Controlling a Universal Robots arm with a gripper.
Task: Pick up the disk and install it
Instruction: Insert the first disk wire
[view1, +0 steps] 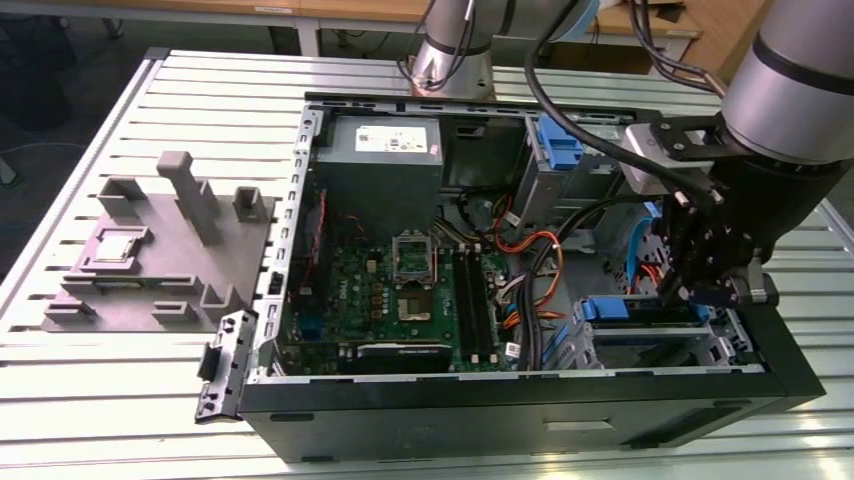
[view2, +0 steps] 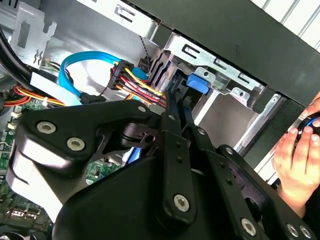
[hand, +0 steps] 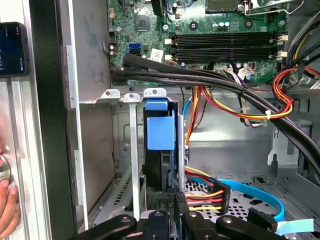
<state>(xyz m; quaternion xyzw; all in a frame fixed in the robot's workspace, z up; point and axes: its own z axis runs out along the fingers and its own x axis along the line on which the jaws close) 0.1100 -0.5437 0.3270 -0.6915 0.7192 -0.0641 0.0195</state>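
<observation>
The disk (hand: 159, 150) stands edge-on in the drive bay (hand: 125, 150) at the open computer case's corner, its blue plastic frame (hand: 160, 126) pointing toward the green motherboard (hand: 200, 20). In the exterior view the disk's blue frame (view1: 627, 308) shows in the bay on that view's right. My gripper (view1: 701, 292) reaches down into that bay. In both wrist views the black fingers (view2: 172, 112) converge tightly on the disk's near edge, so the gripper (hand: 172, 202) is shut on it. The disk's label is hidden.
Black, orange, red and yellow cables (hand: 240, 95) and a blue flat cable (hand: 260, 197) run beside the bay. A grey power supply (view1: 384, 150) sits at the case's back. A grey fixture (view1: 160, 250) lies outside the case. A person's hand (view2: 295, 150) rests by the case wall.
</observation>
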